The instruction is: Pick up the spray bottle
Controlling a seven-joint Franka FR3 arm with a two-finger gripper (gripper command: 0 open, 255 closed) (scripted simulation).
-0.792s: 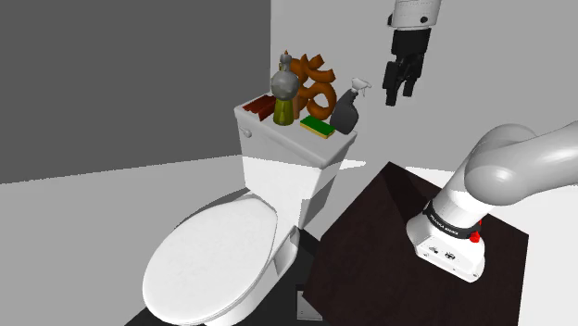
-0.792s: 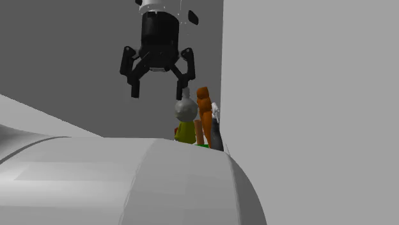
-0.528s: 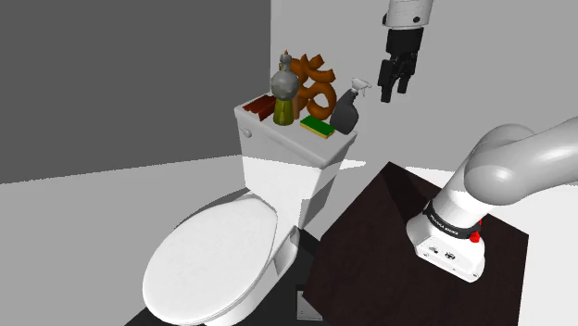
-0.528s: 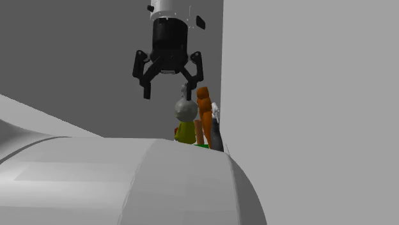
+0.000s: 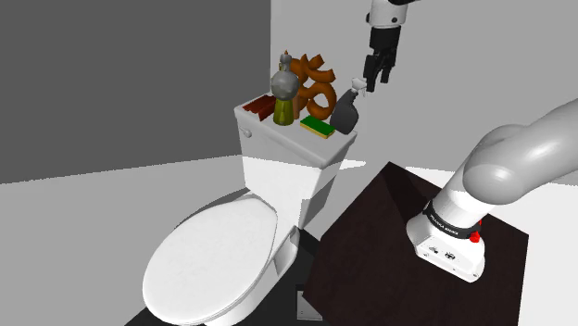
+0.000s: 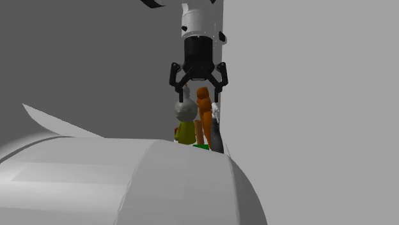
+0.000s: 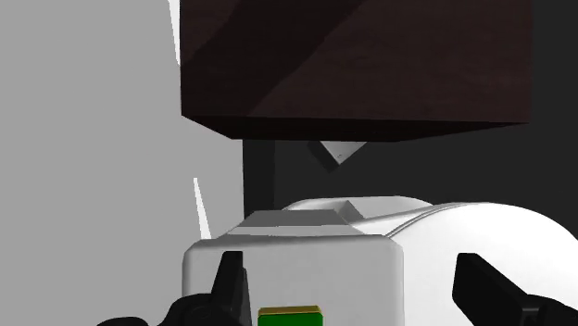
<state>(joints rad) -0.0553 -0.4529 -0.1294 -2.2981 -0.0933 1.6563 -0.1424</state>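
1. First, at the shoulder view's left lies the shut toilet lid [image 5: 213, 259]. It plays no part in the task.
2. Behind it rises the white tank [image 5: 287, 156], whose flat top serves as a shelf. That is why all the small things are crowded there.
3. On that top, going rightward, are a red-brown slab [image 5: 257, 109], a round grey-headed flask [image 5: 283, 93], a tall orange ornament [image 5: 313, 83] and a green sponge [image 5: 317, 127] lying flat at the front.
4. The spray bottle [image 5: 346, 115] stands upright at the tank top's right end, just beside the sponge. It is dark-bodied with a pale trigger head, and being the outermost thing it is open to approach from above.
5. Just to the right of its head hangs the pincer [image 5: 374, 83], pointing down and not touching it. The second exterior view shows the pincer [image 6: 199, 97] with its jaws spread wide, holding nothing. In the wrist view the fingers [image 7: 232, 282] stand far apart over the tank. I judge they are opened to straddle the bottle on descent.
6. The tight cluster is the likely hazard, since the ornament stands near.
7. Rightmost is the dark stand [image 5: 417, 259].
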